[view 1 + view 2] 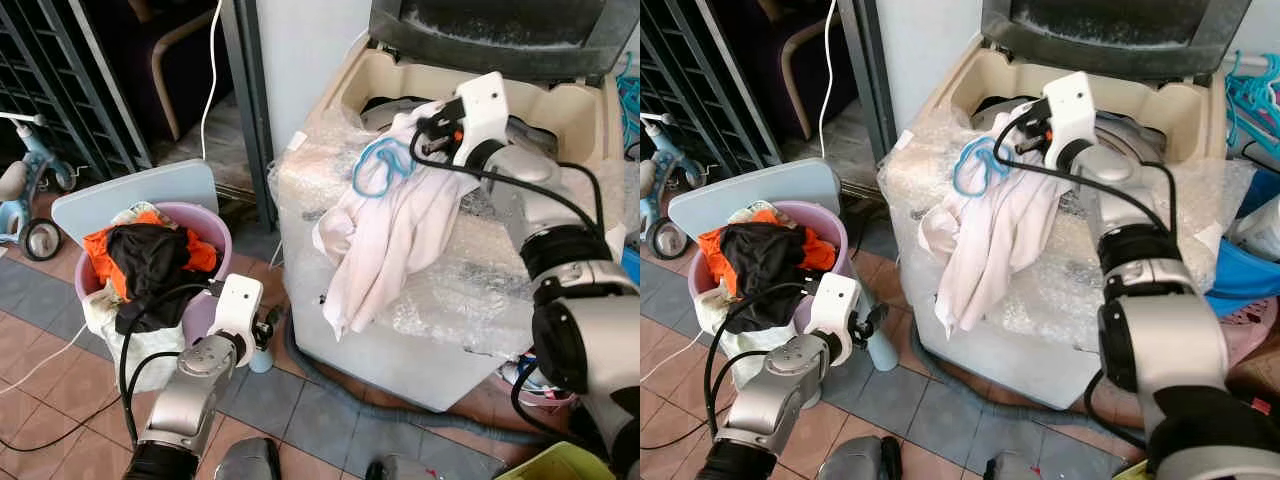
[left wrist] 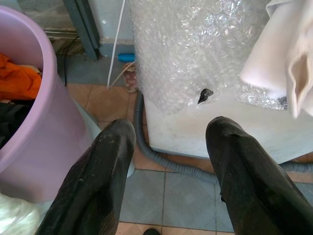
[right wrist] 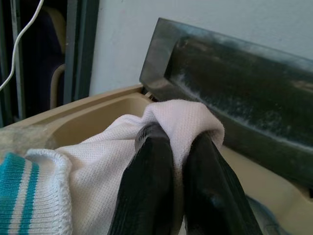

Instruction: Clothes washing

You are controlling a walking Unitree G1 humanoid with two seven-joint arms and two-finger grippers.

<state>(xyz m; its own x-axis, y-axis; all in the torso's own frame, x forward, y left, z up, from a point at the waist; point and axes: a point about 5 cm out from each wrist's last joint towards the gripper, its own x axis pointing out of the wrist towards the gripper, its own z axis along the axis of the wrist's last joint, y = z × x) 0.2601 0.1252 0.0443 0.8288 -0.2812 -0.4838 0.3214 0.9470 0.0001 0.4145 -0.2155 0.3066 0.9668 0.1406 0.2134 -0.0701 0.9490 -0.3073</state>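
The right arm reached up and across toward the upper middle of the head view, its wrist bent leftward, and the right gripper [image 3: 178,147] had its two black fingers [image 3: 146,191] pinched tight on a fold of white cloth (nothing else about the grasp could be made out). The left arm sat low in the lower left, elbow bent, with the left gripper [image 2: 168,142] pointing forward, its fingers [image 2: 95,181] spread wide apart and holding nothing.
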